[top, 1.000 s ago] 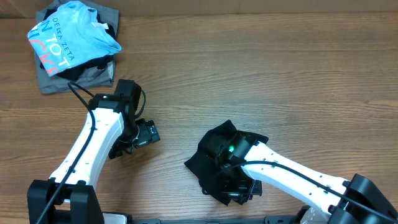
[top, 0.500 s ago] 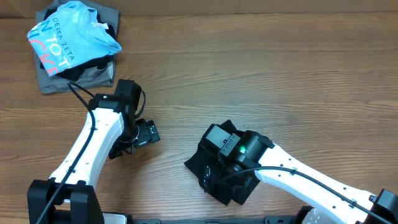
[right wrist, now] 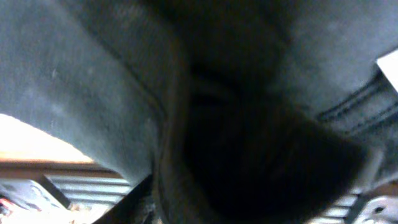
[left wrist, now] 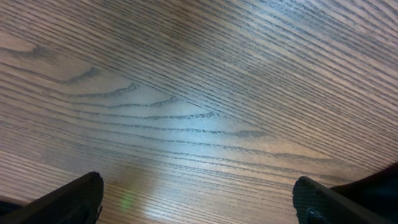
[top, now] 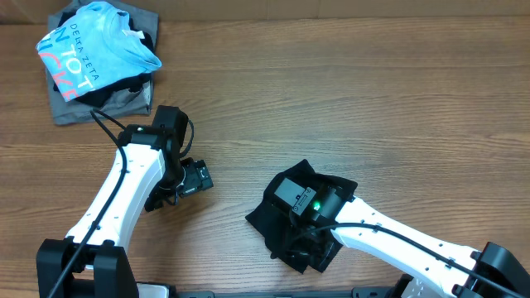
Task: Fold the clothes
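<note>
While the blue shirt (top: 91,50) and grey garment (top: 70,108) are lying heaped in the far left corner, the left gripper (top: 195,176) is hanging wide open over bare table (top: 373,99), holding nothing. Right of it, near the front edge, the T-shirt (top: 263,217) is sitting in a crumpled black lump. The right gripper (top: 305,242) is pressing into it; I cannot tell whether it is pinching cloth, as its camera is showing only dark folds. To my eye, spreading comes first: it should be catching one edge, not a wad, and drawing it outward. The fabric is looking thin and limp, a white label (right wrist: 388,65) peeking out.
</note>
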`<action>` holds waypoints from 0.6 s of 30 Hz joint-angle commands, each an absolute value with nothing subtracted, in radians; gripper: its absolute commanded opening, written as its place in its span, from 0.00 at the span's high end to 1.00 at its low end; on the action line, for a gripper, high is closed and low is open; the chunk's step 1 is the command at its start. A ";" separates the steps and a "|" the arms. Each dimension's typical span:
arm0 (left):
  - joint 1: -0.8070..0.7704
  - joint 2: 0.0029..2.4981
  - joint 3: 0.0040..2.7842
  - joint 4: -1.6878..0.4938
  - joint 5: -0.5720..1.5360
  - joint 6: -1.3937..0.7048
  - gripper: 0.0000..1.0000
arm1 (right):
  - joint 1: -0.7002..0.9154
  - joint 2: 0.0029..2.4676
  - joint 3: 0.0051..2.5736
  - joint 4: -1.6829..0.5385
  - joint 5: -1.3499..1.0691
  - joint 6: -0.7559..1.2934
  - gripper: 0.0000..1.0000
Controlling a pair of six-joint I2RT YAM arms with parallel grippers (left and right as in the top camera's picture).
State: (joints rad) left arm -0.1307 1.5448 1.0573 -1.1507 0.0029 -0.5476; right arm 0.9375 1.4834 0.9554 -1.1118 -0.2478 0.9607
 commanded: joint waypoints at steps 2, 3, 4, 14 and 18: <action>-0.125 1.544 1.053 -1.151 -0.008 -0.534 0.00 | 0.943 1.483 0.953 -1.107 -0.211 0.974 0.85; -0.125 1.544 1.053 -1.151 -0.008 -0.534 0.00 | 0.943 1.483 0.953 -1.107 -0.209 0.978 0.91; -0.125 1.544 1.053 -1.150 -0.008 -0.534 0.00 | 0.943 1.483 0.953 -1.109 -0.210 0.983 0.96; -0.125 1.544 1.053 -1.150 -0.008 -0.535 0.00 | 0.954 1.458 0.955 -1.348 -0.210 1.090 0.96; -0.125 1.544 1.053 -1.147 -0.007 -0.535 0.00 | 1.018 1.458 0.947 -1.390 -0.146 1.167 0.96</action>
State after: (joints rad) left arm -0.1307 1.5448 1.0573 -1.1503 0.0029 -0.5476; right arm 0.9699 1.4799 0.9546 -1.3842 -0.2005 1.0809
